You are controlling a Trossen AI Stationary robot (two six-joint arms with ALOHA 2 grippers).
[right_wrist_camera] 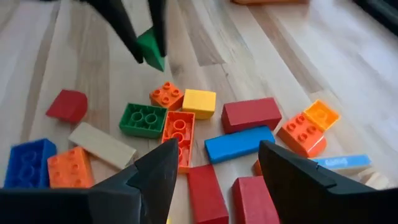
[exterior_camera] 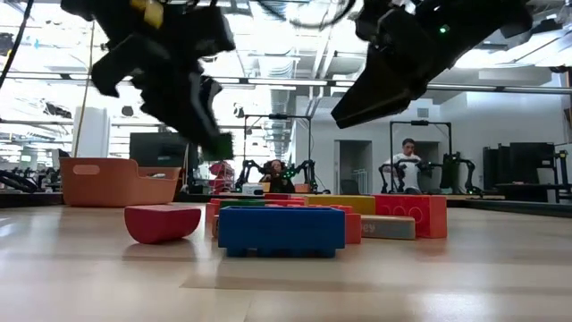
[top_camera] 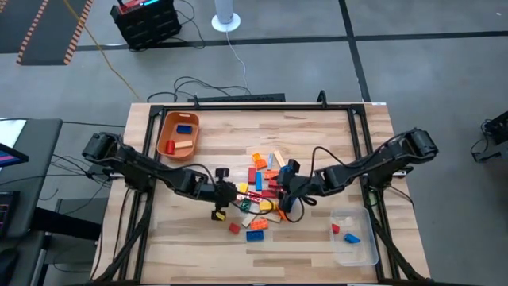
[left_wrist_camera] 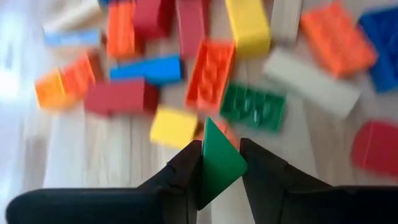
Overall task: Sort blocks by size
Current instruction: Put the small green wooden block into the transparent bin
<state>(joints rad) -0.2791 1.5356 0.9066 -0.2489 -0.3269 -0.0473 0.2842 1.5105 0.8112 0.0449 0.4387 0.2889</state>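
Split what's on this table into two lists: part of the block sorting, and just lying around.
Part of the job:
- blocks piled mid-table
- green block held by left gripper
- orange bin holding blocks
- clear tray holding blocks
- right gripper, open above the pile

Lying about:
- black cables behind the table

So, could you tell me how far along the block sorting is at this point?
Early on. A few blocks already lie in the orange bin, and two in the clear tray. In hand: the left gripper is shut on a small green block, lifted above the pile. The right gripper hangs open over the pile. Left: most of the blocks, long and small mixed, sit unsorted mid-table.
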